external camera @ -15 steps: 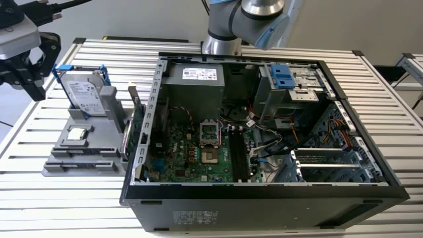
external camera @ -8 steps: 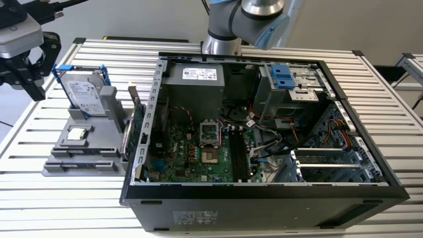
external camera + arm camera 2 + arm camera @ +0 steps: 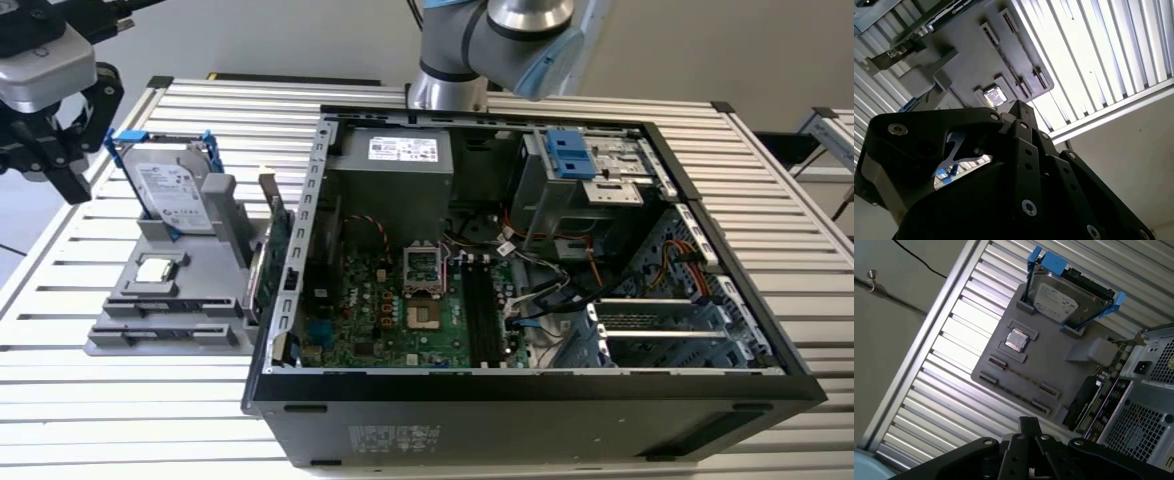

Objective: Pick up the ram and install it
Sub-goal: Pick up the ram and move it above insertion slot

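In the first wrist view the ram [image 3: 1021, 376] shows edge-on as a thin dark line between two pairs of clips on the grey parts holder [image 3: 1064, 377]. My gripper [image 3: 71, 188] hangs at the exterior view's far left, above the table edge and to the left of the holder [image 3: 200, 330]. Its black fingers meet at the tip in both wrist views [image 3: 1029, 421] [image 3: 1019, 105], shut with nothing between them. It is well above the holder and touches nothing.
On the holder stand a silver hard drive in a blue frame [image 3: 174, 190], a small square processor chip [image 3: 158, 268] and an upright green card [image 3: 274, 250]. The open computer case [image 3: 787, 390] lies to the exterior view's right, with long black memory slots [image 3: 481, 310] on its motherboard.
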Tool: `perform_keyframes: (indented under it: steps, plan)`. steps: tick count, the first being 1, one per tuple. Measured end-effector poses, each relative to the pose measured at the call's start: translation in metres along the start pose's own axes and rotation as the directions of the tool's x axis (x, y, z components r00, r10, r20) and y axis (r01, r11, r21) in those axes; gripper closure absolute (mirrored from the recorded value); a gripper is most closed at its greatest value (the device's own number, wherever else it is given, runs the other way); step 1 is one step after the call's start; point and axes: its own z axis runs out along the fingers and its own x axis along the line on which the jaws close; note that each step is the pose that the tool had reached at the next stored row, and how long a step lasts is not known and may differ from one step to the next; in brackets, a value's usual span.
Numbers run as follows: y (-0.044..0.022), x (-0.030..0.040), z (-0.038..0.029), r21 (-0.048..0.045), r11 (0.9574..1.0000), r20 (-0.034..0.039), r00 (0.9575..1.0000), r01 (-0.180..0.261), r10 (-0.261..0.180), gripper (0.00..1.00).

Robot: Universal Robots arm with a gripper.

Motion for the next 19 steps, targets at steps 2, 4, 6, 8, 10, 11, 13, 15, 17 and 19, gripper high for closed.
perform_keyframes:
  steps: [2, 4, 6, 8, 10, 11, 13, 15, 17, 19]
  plan:
    - [0.0000, 0.0000, 0.0000, -0.0002, 0.9999, -0.0008, 0.9999, 0.017, -0.017, 1.00]
    - [0.0000, 0.0000, 0.0000, -0.0004, 0.9994, -0.0017, 0.9994, 0.034, -0.034, 1.00]
    - [0.0000, 0.0000, 0.0000, -0.0007, 0.9986, -0.0025, 0.9986, 0.052, -0.052, 1.00]
    - [0.0000, 0.0000, 0.0000, -0.0009, 0.9975, -0.0035, 0.9975, 0.071, -0.071, 1.00]
    - [0.0000, 0.0000, 0.0000, -0.0012, 0.9959, -0.0043, 0.9959, 0.090, -0.090, 1.00]
    - [0.0000, 0.0000, 0.0000, -0.0014, 0.9950, -0.0048, 0.9950, 0.100, -0.100, 1.00]
    - [0.0000, 0.0000, 0.0000, -0.0016, 0.9933, -0.0056, 0.9933, 0.116, -0.116, 1.00]
    - [0.0000, 0.0000, 0.0000, -0.0019, 0.9917, -0.0061, 0.9917, 0.128, -0.128, 1.00]
    - [0.0000, 0.0000, 0.0000, -0.0021, 0.9901, -0.0067, 0.9901, 0.140, -0.140, 1.00]
    - [0.0000, 0.0000, 0.0000, -0.0022, 0.9889, -0.0071, 0.9889, 0.148, -0.148, 1.00]
